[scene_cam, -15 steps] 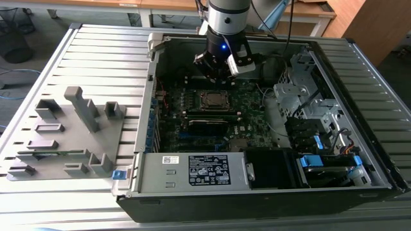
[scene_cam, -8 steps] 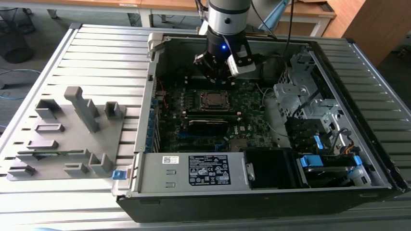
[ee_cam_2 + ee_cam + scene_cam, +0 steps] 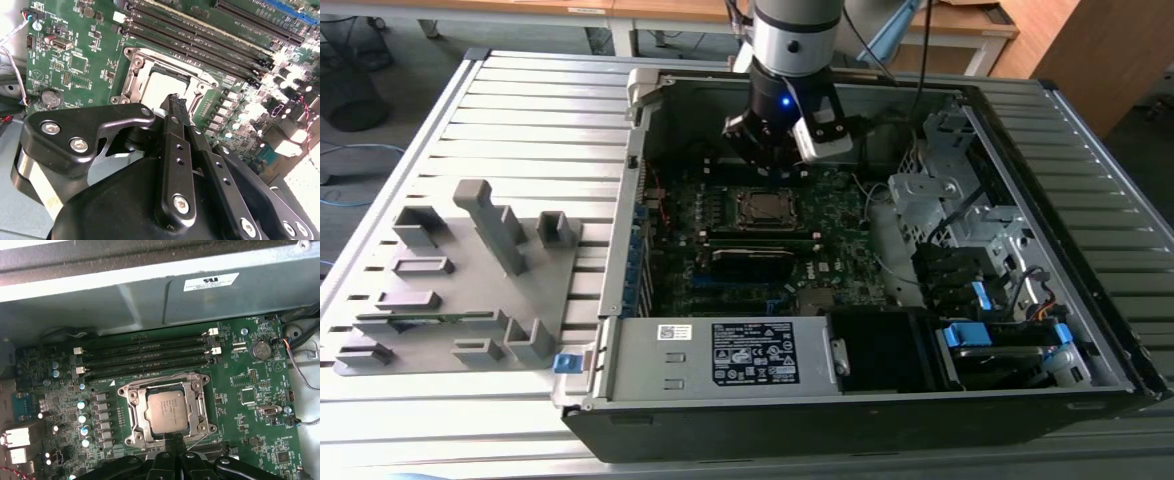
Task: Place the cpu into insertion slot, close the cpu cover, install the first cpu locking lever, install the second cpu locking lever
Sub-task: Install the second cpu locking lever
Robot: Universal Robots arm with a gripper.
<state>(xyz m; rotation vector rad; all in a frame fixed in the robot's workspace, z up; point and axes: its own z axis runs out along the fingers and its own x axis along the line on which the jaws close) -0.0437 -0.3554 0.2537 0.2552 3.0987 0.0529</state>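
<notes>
Silver-grey cpu (image 3: pixel 167 411) under closed cpu cover (image 3: pixel 200 407)

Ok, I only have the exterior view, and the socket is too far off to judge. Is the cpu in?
Observer: Yes. In the first wrist view the cpu lies flat in the slot.
Operator: Cover down?
Observer: The cover lies flat, framing the cpu.
Operator: And the jaws?
Observer: In the second wrist view the gripper has its jaws together, holding nothing, tip just off the slot's edge.
</notes>
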